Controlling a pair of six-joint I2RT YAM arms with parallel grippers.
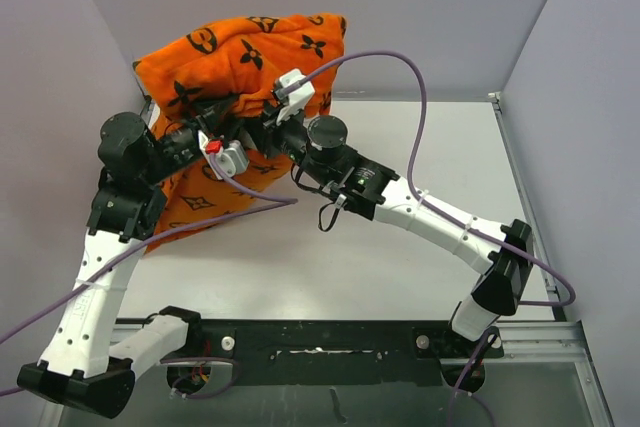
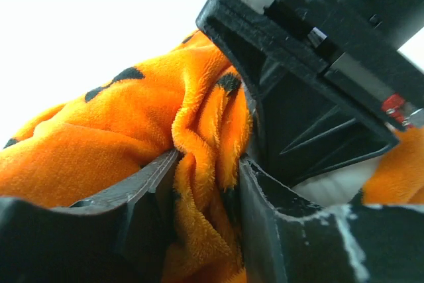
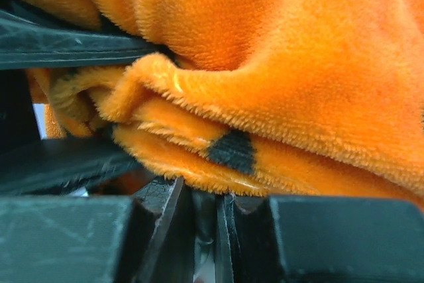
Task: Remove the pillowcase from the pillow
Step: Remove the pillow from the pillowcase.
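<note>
The left jaws pinch a fold of the pillowcase (image 1: 250, 47) and the right jaws press together on its edge, likely for pulling it off the hidden pillow

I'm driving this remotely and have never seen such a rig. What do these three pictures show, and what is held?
Two robot arms stand at the near edge of a table. The overhead picture looks down from behind them: left arm, right arm, both reaching to the orange pillowcase at its back left. The pillow is not visible, presumably inside. The other two pictures come from wrist cameras. The left gripper has a fold of pillowcase pinched between its fingers. The right gripper is shut against the fabric's edge; whether it pinches any, I cannot tell.
</note>
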